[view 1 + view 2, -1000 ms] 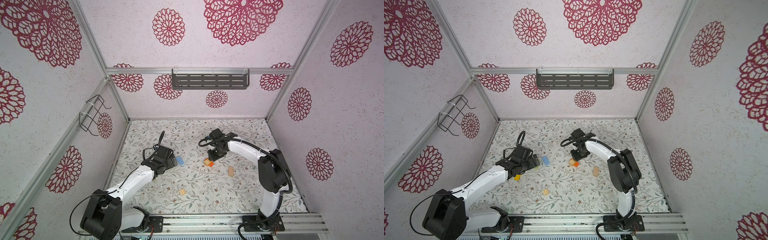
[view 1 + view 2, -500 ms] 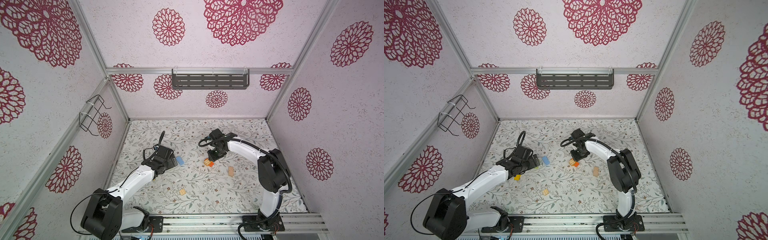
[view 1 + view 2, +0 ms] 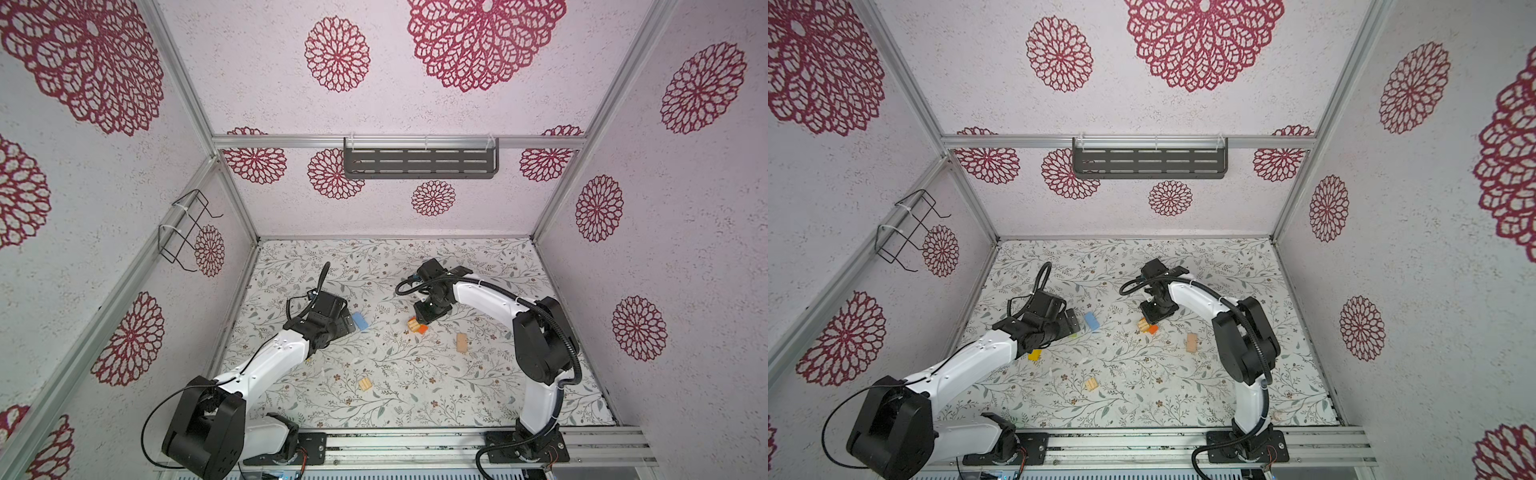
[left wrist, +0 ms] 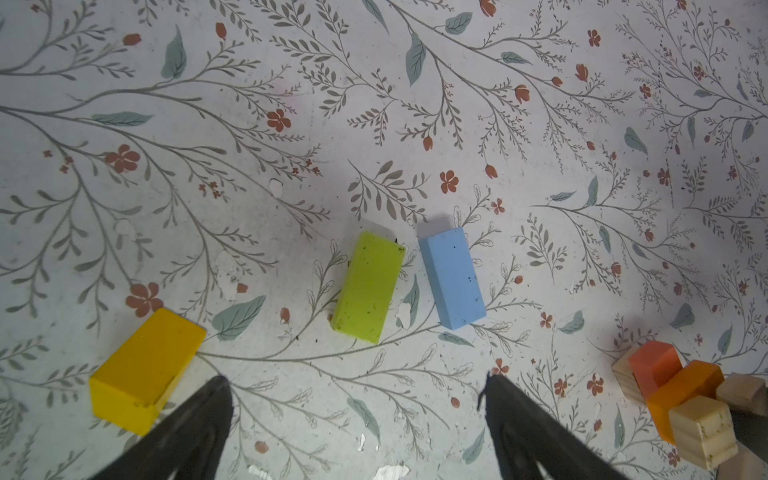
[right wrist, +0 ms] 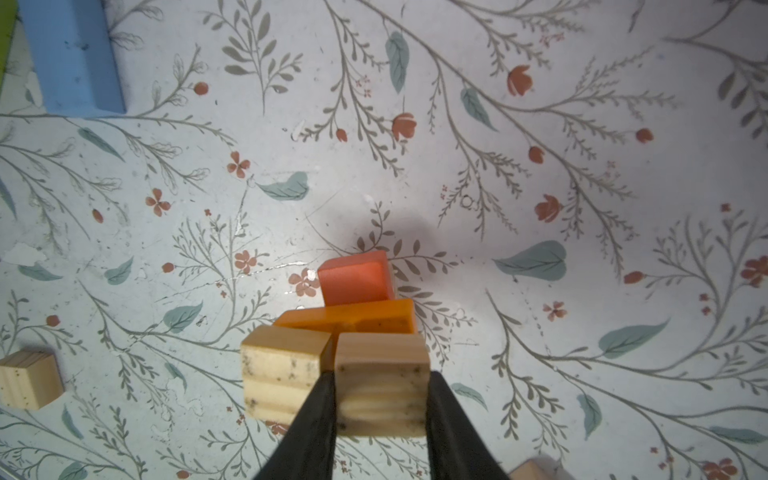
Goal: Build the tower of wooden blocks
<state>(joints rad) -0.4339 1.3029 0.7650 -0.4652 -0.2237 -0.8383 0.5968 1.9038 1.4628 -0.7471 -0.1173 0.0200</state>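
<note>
The wood block tower [image 3: 417, 325] is a low cluster at mid-floor: a red-orange block [image 5: 357, 276], an orange block [image 5: 353, 318] and a tan block [image 5: 282, 370]. My right gripper [image 5: 381, 376] is opening around a second tan block [image 5: 381, 353], which sits right beside the first against the orange one. Further left my left gripper [image 4: 357, 380] stands open above the floor, holding nothing. A yellow block [image 4: 145, 368], a green block [image 4: 368, 286] and a blue block [image 4: 452, 277] lie flat in front of it.
A plain tan block [image 3: 460, 343] lies right of the tower. A grooved tan block [image 3: 365, 384] lies nearer the front rail [image 3: 415, 444]. A black shelf [image 3: 419, 162] hangs on the back wall and a wire basket [image 3: 183, 228] on the left wall.
</note>
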